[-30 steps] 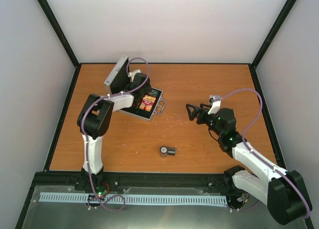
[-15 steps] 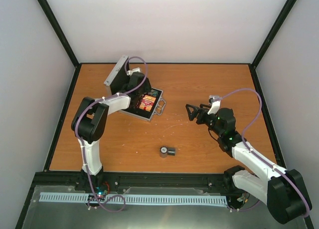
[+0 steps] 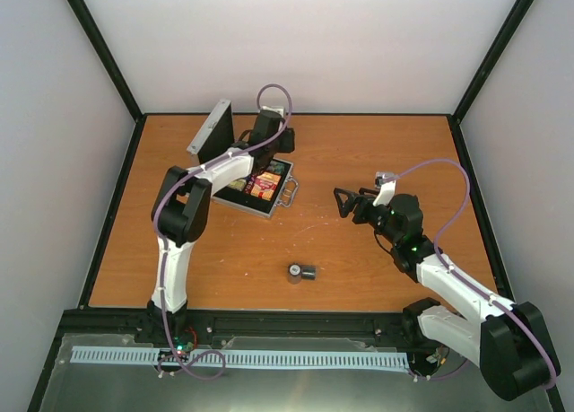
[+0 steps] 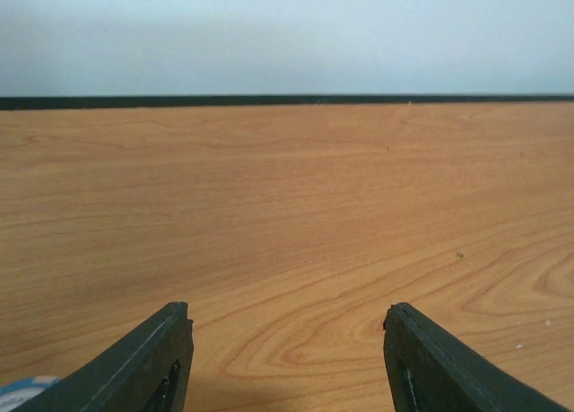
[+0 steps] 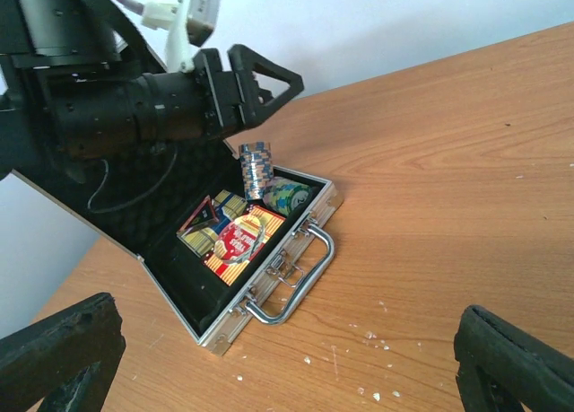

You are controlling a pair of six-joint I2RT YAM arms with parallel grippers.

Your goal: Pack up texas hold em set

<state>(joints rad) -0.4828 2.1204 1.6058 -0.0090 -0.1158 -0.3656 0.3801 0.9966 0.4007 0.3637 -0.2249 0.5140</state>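
Seemingly to seat the chip stack (image 5: pixel 256 170) standing in the open aluminium case (image 5: pixel 285 297), the left gripper (image 4: pixel 287 313) hovers above it empty, jaws parted, while the right gripper (image 3: pixel 343 199) gapes idle.

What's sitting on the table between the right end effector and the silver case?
Nothing but bare table with a few white specks; the right wrist view shows the stretch from the right end effector to the silver case clear.

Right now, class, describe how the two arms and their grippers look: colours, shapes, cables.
Left arm and right arm have white links, black joints and a looping lilac cable each. Left gripper and right gripper carry black triangular fingers. Green lights glow on the right arm.
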